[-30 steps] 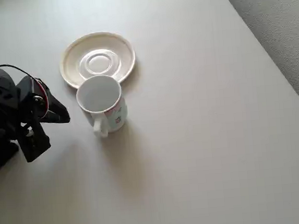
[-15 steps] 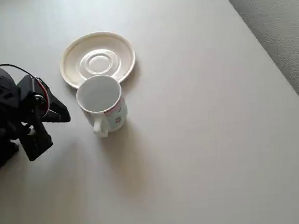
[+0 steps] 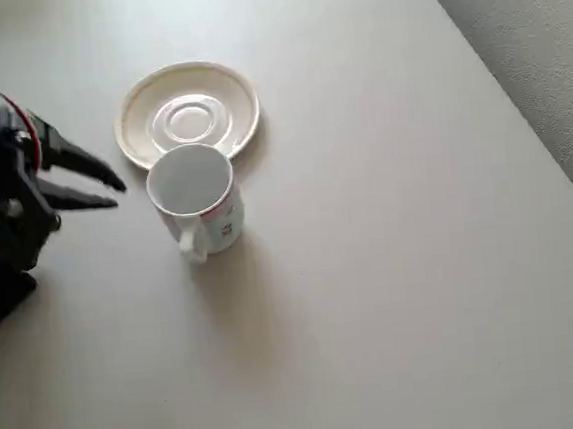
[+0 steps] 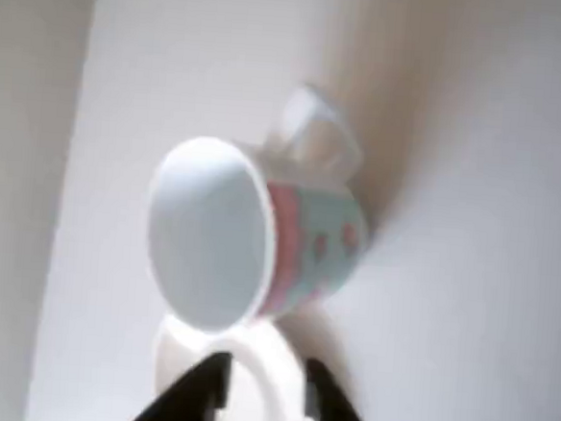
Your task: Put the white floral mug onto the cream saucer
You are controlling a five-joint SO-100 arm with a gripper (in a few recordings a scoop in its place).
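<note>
In the overhead view we see the white floral mug (image 3: pixel 194 198) standing upright on the table (image 3: pixel 391 266), left of the frame's centre, its mouth facing up and its loop handle pointing toward the lower edge of the frame. Just above it, in the upper left part of the frame, lies the cream saucer (image 3: pixel 187 114); the mug's rim overlaps the saucer's lower edge from this angle, and we cannot tell whether the two touch. The gripper (image 3: pixel 107 189) sits at the left edge of the frame, beside the mug and apart from it, its two black fingers spread with a clear gap between the tips, holding nothing. In the blurred wrist view we see the mug (image 4: pixel 249 242) in the middle of the frame with its pink-and-teal print showing, the saucer (image 4: pixel 259 382) below it, and the dark fingertips (image 4: pixel 200 393) at the bottom edge
</note>
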